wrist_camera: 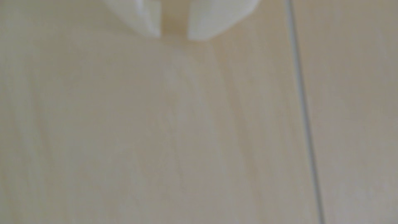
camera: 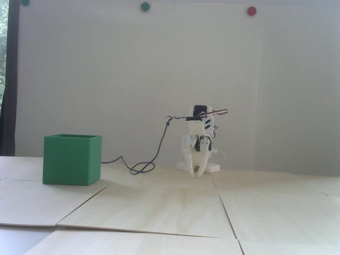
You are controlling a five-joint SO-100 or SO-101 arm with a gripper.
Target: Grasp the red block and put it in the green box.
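Observation:
The green box (camera: 70, 160) stands on the pale wooden table at the left of the fixed view, its open top upward. The white arm sits folded at centre right, well to the right of the box. My gripper (camera: 197, 174) points straight down with its tips just over the table. In the wrist view the gripper (wrist_camera: 174, 36) enters from the top edge, blurred, with a narrow gap between the two white fingers and only bare wood showing in it. The red block is out of view in both views.
A dark cable (camera: 159, 148) loops on the table between the box and the arm. Seams between the wooden panels (wrist_camera: 301, 97) run across the tabletop. Round green (camera: 145, 6) and red (camera: 251, 11) dots sit high on the white wall.

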